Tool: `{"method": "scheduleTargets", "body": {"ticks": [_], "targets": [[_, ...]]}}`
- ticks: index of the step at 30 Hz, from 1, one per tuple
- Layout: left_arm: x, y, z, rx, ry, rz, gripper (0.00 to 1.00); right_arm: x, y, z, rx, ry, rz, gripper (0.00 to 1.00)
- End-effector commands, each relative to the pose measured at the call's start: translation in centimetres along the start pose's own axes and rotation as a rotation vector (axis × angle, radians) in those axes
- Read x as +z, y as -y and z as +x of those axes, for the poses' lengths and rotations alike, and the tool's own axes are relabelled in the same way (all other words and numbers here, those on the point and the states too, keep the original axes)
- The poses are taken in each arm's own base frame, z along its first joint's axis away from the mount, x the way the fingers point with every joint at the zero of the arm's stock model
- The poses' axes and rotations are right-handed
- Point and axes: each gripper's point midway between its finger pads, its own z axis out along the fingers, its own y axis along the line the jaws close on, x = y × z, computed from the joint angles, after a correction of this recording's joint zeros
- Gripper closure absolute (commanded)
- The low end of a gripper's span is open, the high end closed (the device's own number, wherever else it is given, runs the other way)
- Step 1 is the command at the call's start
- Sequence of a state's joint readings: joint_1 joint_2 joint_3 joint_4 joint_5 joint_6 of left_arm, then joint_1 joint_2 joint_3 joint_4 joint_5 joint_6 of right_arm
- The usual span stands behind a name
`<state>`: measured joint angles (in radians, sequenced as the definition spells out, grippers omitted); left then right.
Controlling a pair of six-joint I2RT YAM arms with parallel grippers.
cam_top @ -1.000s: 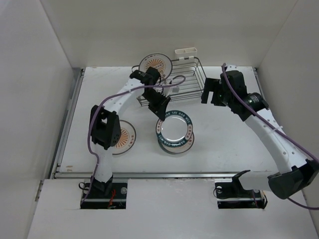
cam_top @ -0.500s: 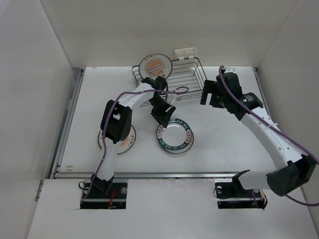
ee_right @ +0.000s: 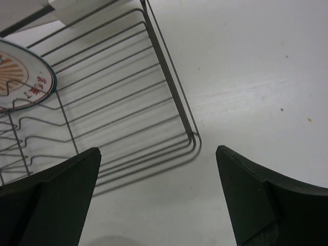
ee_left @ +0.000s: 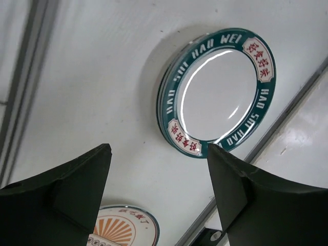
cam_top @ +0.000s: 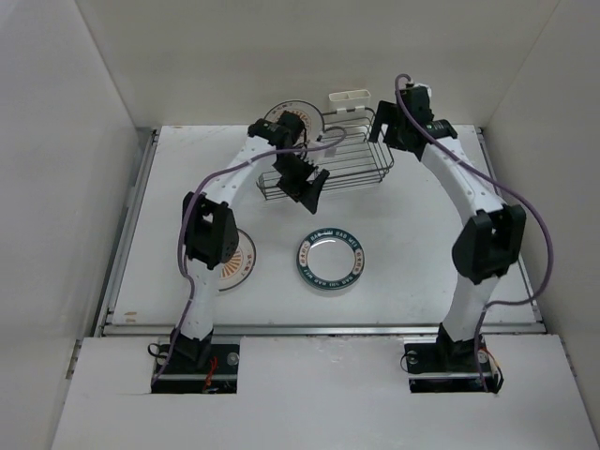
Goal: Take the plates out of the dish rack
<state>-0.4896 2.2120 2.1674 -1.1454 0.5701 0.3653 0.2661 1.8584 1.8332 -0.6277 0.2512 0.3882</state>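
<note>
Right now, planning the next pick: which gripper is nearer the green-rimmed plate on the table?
Left. The left gripper hangs just beyond the green-rimmed plate, at the dish rack's front; the right gripper is farther, at its right end.

Item 1: left gripper [ee_left: 159,149], seen from my wrist camera. Its dark fingers [ee_left: 61,189] fill the lower corners, spread wide, with nothing between them.

Item 2: green-rimmed plate [ee_left: 218,92], flat on the white table [ee_left: 102,77]. Glossy white centre; I read HAO WEI on the rim, plus red characters on white panels. A second rim shows just beneath it on one side. It lies near the table's edge strip [ee_left: 292,104].

Item 3: sunburst plate [ee_left: 125,228], orange rays, partly cut off, well apart from item 2.
</note>
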Motion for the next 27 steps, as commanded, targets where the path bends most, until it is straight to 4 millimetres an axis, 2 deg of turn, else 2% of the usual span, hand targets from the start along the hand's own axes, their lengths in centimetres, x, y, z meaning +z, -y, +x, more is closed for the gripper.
{"method": "scheduleTargets", "body": {"ticks": [1, 2, 4, 5, 6, 7, 8, 9, 10, 12, 14, 16, 17, 18, 19, 20, 21, 22, 24, 25, 26, 27], "targets": [[-6.4, 0.0, -1.9, -0.048, 0.135, -0.09, 0.27, 2.1, -1.6, -4.5, -0.021, 0.099, -0.045, 0.0], [-7.2, -0.8, -2.7, -0.062, 0.169, -0.133, 0.27, 4.7, -1.1, -3.2, -0.036, 0.06, -0.021, 0.0], [-9.6, -4.1, -3.5, -0.118, 0.239, -0.3, 0.27, 6.4, -0.9, -3.4, -0.03, 0.06, -0.012, 0.0], [-10.9, -5.8, -5.3, -0.12, 0.328, -0.378, 0.27, 6.7, -1.3, -4.1, -0.027, 0.075, -0.018, 0.0], [-11.7, -7.1, -5.8, -0.163, 0.371, -0.434, 0.26, 8.0, -0.8, -3.3, -0.031, 0.062, 0.01, 0.0], [-13.0, -9.1, -6.1, -0.185, 0.406, -0.542, 0.26, 8.5, -0.4, -3.3, -0.03, 0.072, 0.038, 0.0], [-14.8, -10.7, -7.8, -0.17, 0.503, -0.617, 0.26, 8.7, 0.4, -3.4, -0.03, 0.086, 0.081, 0.0], [-15.9, -11.4, -8.5, -0.175, 0.55, -0.671, 0.24, 9.4, 0.6, -3.1, -0.028, 0.094, 0.093, 0.0], [-17.3, -13.3, -8.6, -0.199, 0.58, -0.773, 0.2, 9.5, 1.2, -3.6, -0.02, 0.107, 0.108, 0.0], [-19.5, -15.0, -10.5, -0.176, 0.683, -0.862, 0.18, 10.3, 1.1, -2.7, -0.025, 0.087, 0.101, 0.0], [-19.9, -16.6, -11.4, -0.14, 0.71, -0.931, 0.14, 11.8, 1.0, -1.0, -0.035, 0.047, 0.088, 0.04], [-21.4, -18.2, -13.0, -0.115, 0.792, -1.008, 0.13, 12.8, 0.8, 0.7, -0.044, 0.003, 0.069, 0.1], [-21.7, -19.2, -12.9, -0.123, 0.796, -1.068, 0.12, 13.0, 0.7, 1.3, -0.047, -0.013, 0.062, 0.18], [-21.3, -20.3, -13.1, -0.107, 0.789, -1.099, 0.1, 13.4, 0.5, 2.4, -0.051, -0.041, 0.041, 0.33], [-21.9, -20.7, -14.0, -0.093, 0.836, -1.125, 0.08, 13.7, 0.4, 3.1, -0.053, -0.057, 0.031, 0.39], [-21.7, -21.1, -14.4, -0.078, 0.843, -1.135, 0.08, 13.8, 0.5, 3.7, -0.064, -0.071, 0.026, 0.45], [-21.4, -21.4, -14.7, -0.062, 0.85, -1.133, 0.07, 13.9, 0.6, 4.1, -0.066, -0.081, 0.03, 0.57], [-21.2, -22.2, -14.9, -0.052, 0.86, -1.137, 0.04, 14.1, 1.0, 5.1, -0.072, -0.104, 0.038, 0.62], [-20.2, -22.3, -15.8, -0.011, 0.871, -1.101, 0.02, 14.3, 1.4, 6.1, -0.076, -0.125, 0.046, 0.73], [-19.3, -22.8, -15.9, -0.005, 0.867, -1.089, 0.0, 14.1, 1.2, 6.0, -0.074, -0.122, 0.033, 0.76], [-19.5, -23.5, -16.1, -0.001, 0.889, -1.09, 0.0, 14.3, 1.6, 7.2, -0.08, -0.147, 0.043, 0.78], [-19.0, -23.7, -16.4, 0.007, 0.895, -1.081, 0.0, 13.6, 1.1, 6.2, -0.072, -0.121, 0.02, 0.81]]}}
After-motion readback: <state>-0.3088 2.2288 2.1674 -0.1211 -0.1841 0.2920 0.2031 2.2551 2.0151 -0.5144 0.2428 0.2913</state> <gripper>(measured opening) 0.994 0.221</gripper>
